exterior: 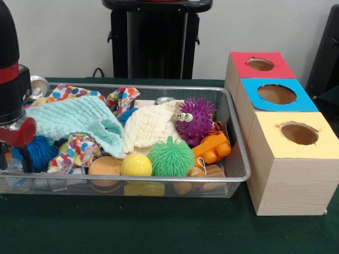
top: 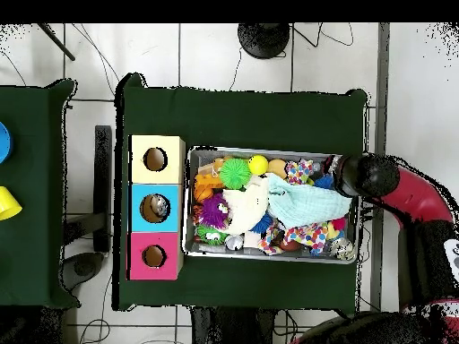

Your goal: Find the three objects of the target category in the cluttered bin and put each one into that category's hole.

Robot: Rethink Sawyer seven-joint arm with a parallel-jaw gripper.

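- The end effector [exterior: 16, 138] sits low at one end of the wire bin [exterior: 235, 132], over the corner where a blue spiky ball [exterior: 39, 152] lies; its two black fingers show, spread apart, but I cannot tell whether it holds or touches anything.
- In the overhead view the arm [top: 408, 193] reaches in from the side and its head covers that same corner.
- Judged from this, the step in hand is the search: the arm is down among the clutter, nothing visibly lifted out.
- Just beside it lies a mint cloth [exterior: 79, 119], then a cream cloth [exterior: 151, 126] and dotted cloths [exterior: 79, 148], draped over other things.
- Toward the far end lie a yellow ball [exterior: 136, 165], a green spiky ball [exterior: 170, 157], a purple spiky toy with eyes [exterior: 195, 119] and an orange toy [exterior: 213, 148].
- The three boxes stand just beside that end on the table [exterior: 159, 227]: red-topped hole [exterior: 260, 64], blue-topped hole [exterior: 276, 94], yellow-topped hole [exterior: 299, 133].
- The target category is not shown; the next move likely calls for uncovering, then a carry across the whole bin.
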